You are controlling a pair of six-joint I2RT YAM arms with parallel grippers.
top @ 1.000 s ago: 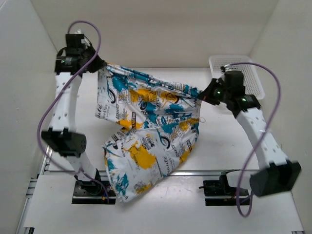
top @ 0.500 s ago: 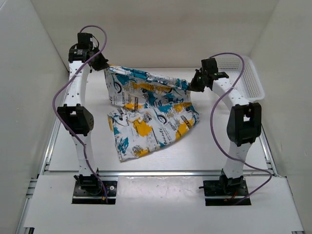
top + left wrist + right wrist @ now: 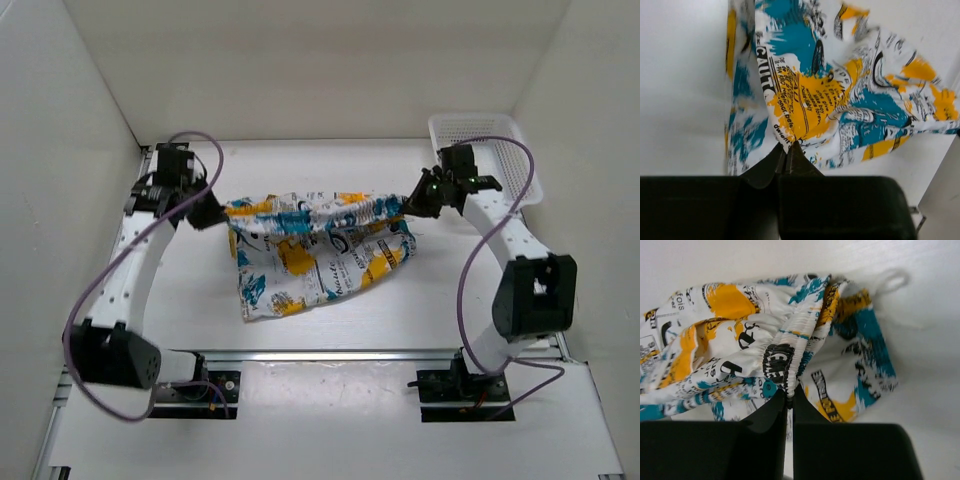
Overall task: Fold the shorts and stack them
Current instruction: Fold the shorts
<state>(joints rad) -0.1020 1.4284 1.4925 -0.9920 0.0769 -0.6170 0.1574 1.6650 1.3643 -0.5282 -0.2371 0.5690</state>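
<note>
The shorts (image 3: 310,245), white fabric printed with teal, yellow and black, hang stretched between my two grippers over the middle of the table, their lower part resting on it. My left gripper (image 3: 212,214) is shut on the left end of the waistband; the wrist view shows the shorts (image 3: 840,95) pinched at my left gripper (image 3: 788,146). My right gripper (image 3: 408,203) is shut on the right end, where the gathered elastic edge of the shorts (image 3: 745,340) runs into my right gripper (image 3: 789,391).
A white mesh basket (image 3: 490,150) stands at the back right corner, just behind the right arm. White walls close in the table on the left, back and right. The arm bases sit on the rail at the near edge.
Both grippers have come down and toward the near side with the shorts. The fabric, earlier hanging high and spread, now lies lower with its bottom spread flat on the table.
</note>
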